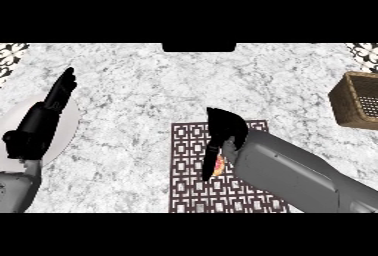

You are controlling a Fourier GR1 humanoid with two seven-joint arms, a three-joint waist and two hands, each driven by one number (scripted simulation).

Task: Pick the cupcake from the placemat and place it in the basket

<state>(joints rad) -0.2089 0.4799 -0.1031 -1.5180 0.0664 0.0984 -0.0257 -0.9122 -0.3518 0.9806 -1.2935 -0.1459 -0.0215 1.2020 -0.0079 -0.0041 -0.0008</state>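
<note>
My right hand [225, 131] was still open over the cupcake [220, 169] on the placemat [188, 165]. My left hand [44, 117] rested, fingers straight.

The counter [140, 85] is smooth grey-white marble with a faint sheen. The placemat [188, 150] looks like matt dark-brown cloth with a pale lattice. Right of the placemat, the basket [347, 107] is rough brown wicker. Left of it, the plate [70, 125] is matt white. The left hand [44, 120] and right hand [225, 130] look like matt black plastic. The forearms [295, 175] are smooth grey. The cupcake [218, 169] shows too little to tell.
</note>
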